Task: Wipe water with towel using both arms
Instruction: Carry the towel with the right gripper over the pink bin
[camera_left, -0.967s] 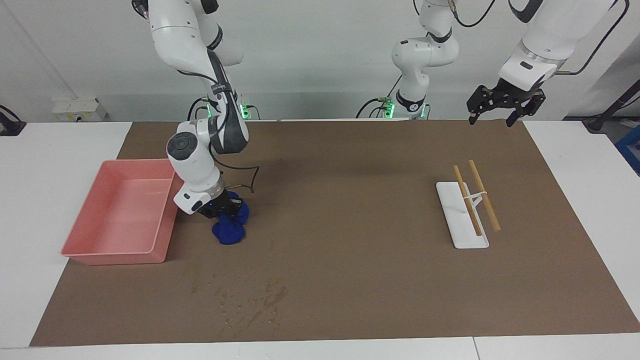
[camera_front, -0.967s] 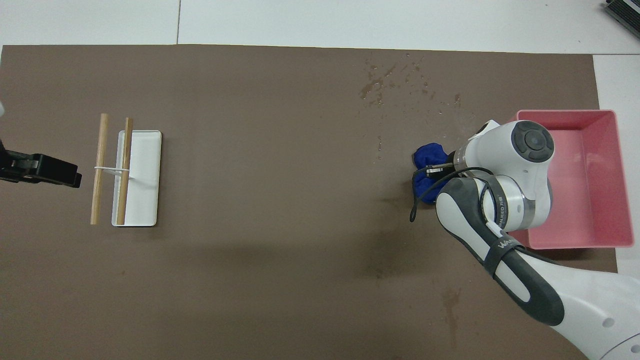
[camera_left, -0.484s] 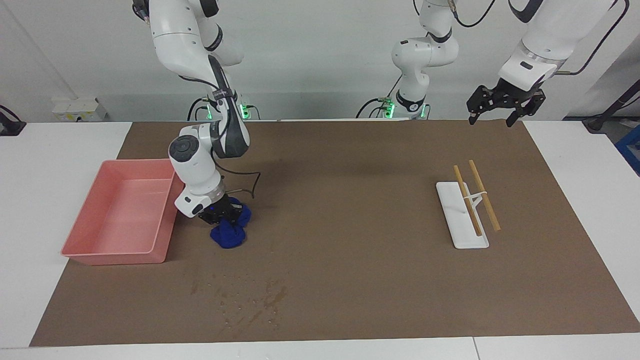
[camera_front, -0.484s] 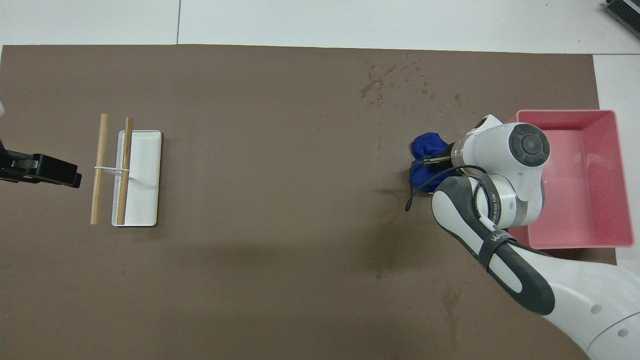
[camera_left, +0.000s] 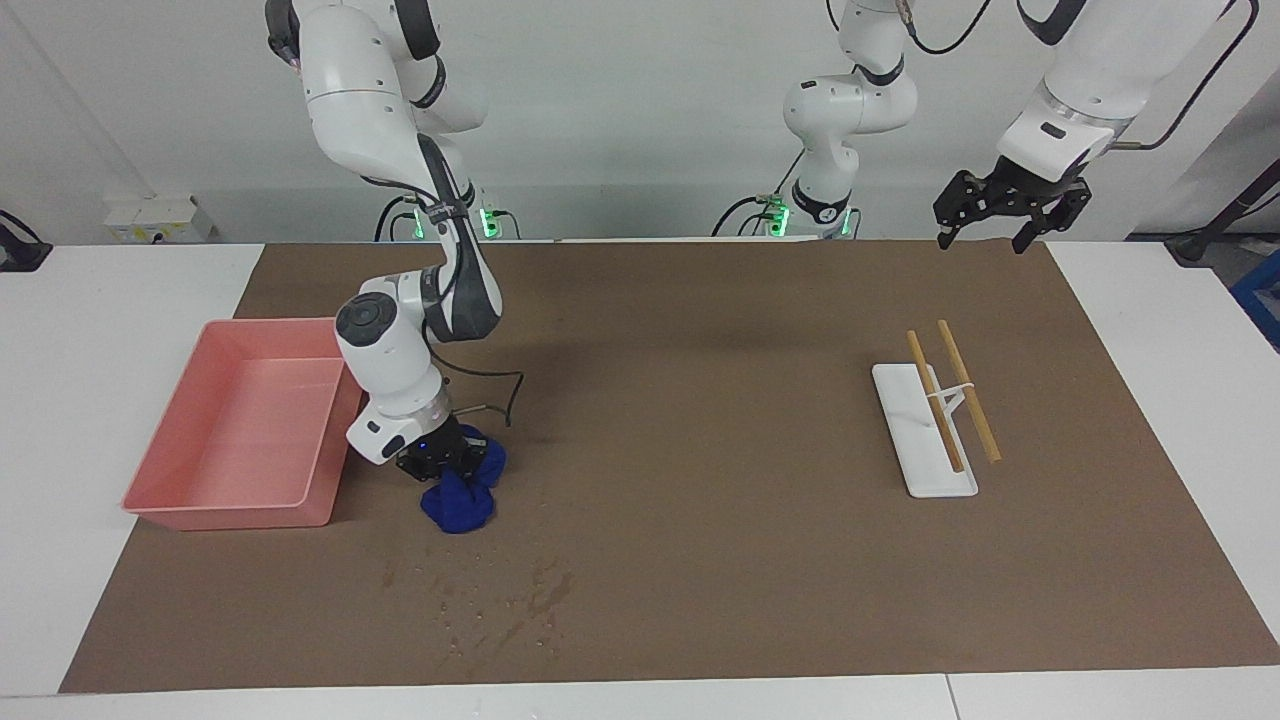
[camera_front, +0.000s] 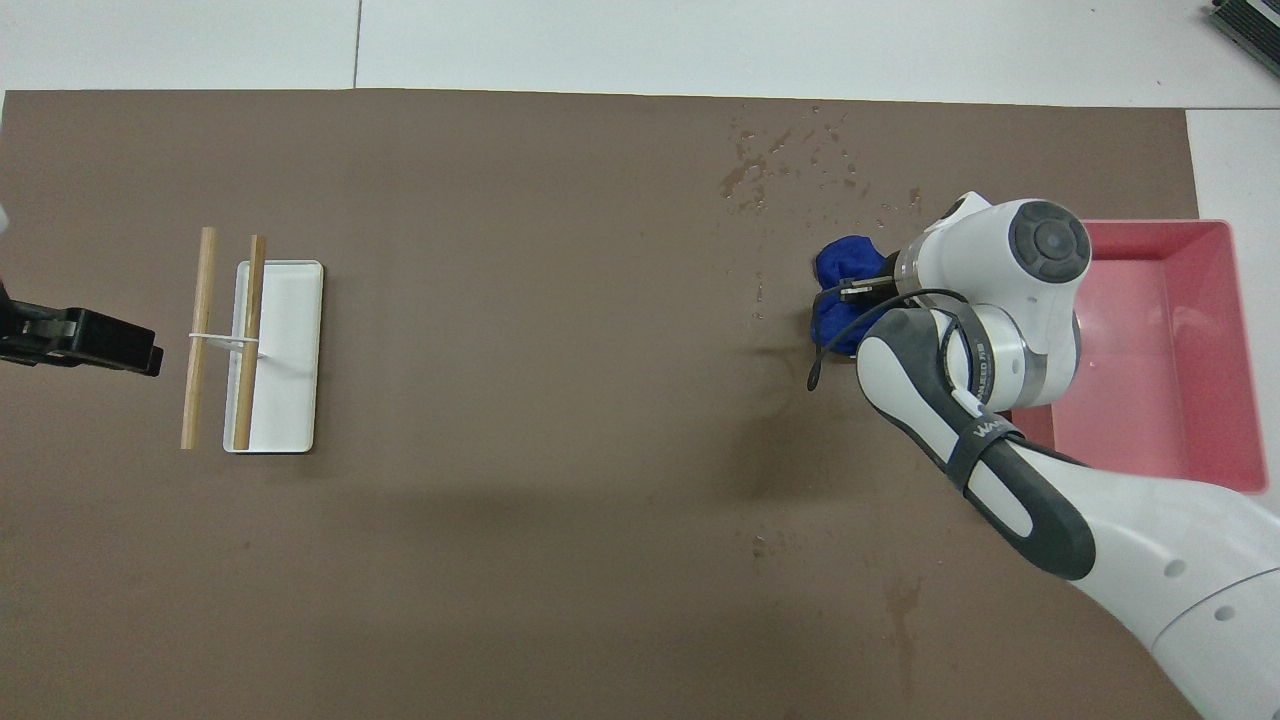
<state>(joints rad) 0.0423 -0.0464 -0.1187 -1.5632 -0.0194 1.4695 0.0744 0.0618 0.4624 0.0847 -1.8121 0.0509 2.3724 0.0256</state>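
1. R tool (camera_left: 447, 468): I see it clamped on blue towel (camera_left: 458, 503), low on table mat (camera_left: 700, 400), beside pink tray (camera_left: 160, 500).
2. Water (camera_left: 500, 595): farther from robots than towel, apart.
3. L tool (camera_left: 1005, 210): spread wide, empty, waiting over mat edge.

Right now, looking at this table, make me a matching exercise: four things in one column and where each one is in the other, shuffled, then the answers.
Things
1. blue towel
2. water
3. pink tray
4. left gripper

Places
A. open, raised over the mat's edge at the left arm's end
B. spattered on the brown mat, farther from the robots than the towel
C. bunched in the shut right gripper
D. at the right arm's end of the table, beside the towel

Pairs: 1-C, 2-B, 3-D, 4-A
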